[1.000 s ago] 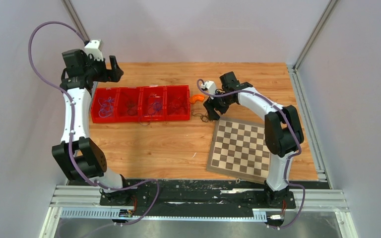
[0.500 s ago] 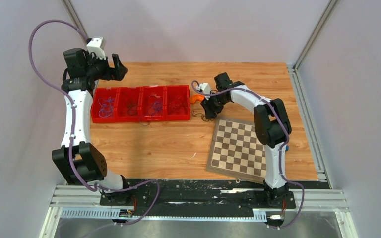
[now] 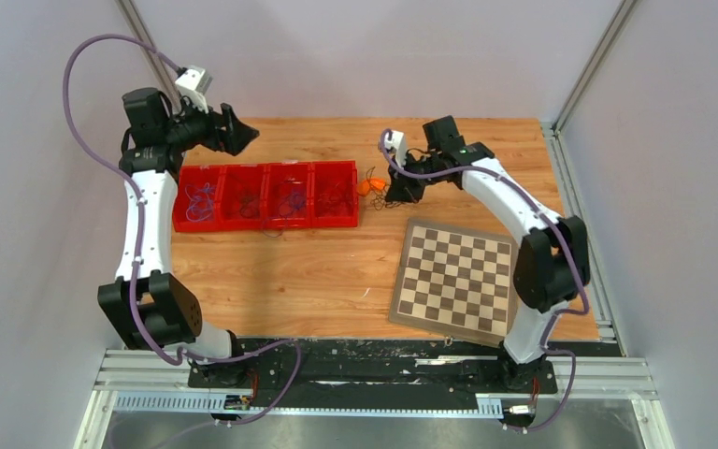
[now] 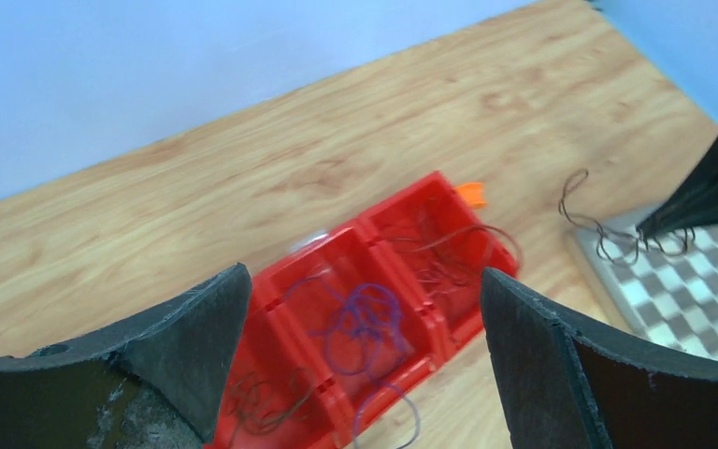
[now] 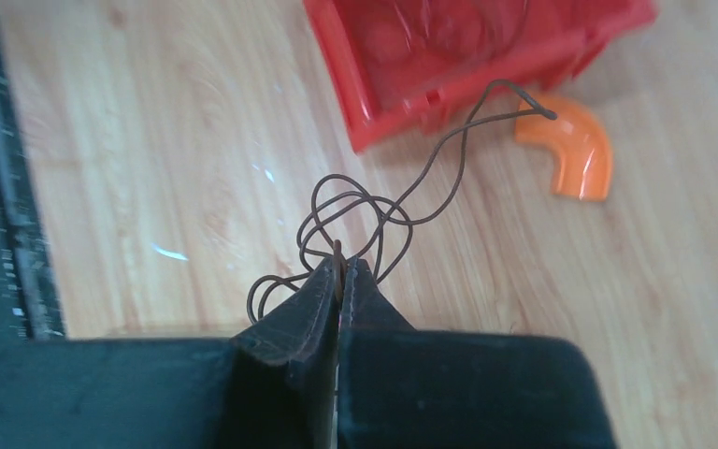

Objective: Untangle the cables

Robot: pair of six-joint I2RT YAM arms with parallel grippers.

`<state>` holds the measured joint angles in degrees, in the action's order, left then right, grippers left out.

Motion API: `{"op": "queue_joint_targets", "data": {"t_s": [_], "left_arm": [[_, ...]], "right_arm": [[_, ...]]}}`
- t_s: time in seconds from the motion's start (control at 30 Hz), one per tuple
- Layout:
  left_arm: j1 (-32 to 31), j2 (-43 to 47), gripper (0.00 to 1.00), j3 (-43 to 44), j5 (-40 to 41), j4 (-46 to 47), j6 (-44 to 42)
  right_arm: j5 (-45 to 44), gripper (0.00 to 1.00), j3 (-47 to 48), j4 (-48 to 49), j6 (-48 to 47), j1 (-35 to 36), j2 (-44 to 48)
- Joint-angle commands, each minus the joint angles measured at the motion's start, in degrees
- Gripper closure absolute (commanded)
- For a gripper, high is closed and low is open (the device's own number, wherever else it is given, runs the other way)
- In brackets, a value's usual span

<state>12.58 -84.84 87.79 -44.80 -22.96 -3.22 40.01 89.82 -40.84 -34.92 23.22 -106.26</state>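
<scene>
Wooden table [image 3: 290,271] beneath raised left pincer [image 3: 232,131], spread wide; right pincer [image 5: 340,267] reached far forward, clenched on brown cable [image 5: 466,126]

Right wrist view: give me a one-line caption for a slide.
Fingers of the right gripper pinch a curly brown cable over the table, near a red bin and orange elbow.

The left arm [image 3: 142,220] rises steeply from its base, its wrist bent so that the left gripper [image 3: 232,131] tips forward and down. Its two dark fingers [image 4: 187,346] are spread wide, with nothing between them. The right arm [image 3: 509,196] arches up and over, and the right gripper [image 5: 341,267] has its fingers pressed together, pinching a brown cable [image 5: 374,210] at the tips
</scene>
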Motion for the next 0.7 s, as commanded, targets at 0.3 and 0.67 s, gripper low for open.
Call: {"op": "queue_joint_targets", "data": {"t_s": [0.3, 0.67], "left_arm": [[-21.9, 5.8, 0.02, -11.4, -11.2, 8.7, 10.6], [-27.2, 2.6, 0.25, -16.0, -5.4, 16.0, 25.8]], "right_arm": [[6.2, 1.0, -1.6, 2.4, -0.9, 8.8, 17.7], [3.0, 1.0, -1.4, 4.8, -2.0, 12.7, 20.1]]}}
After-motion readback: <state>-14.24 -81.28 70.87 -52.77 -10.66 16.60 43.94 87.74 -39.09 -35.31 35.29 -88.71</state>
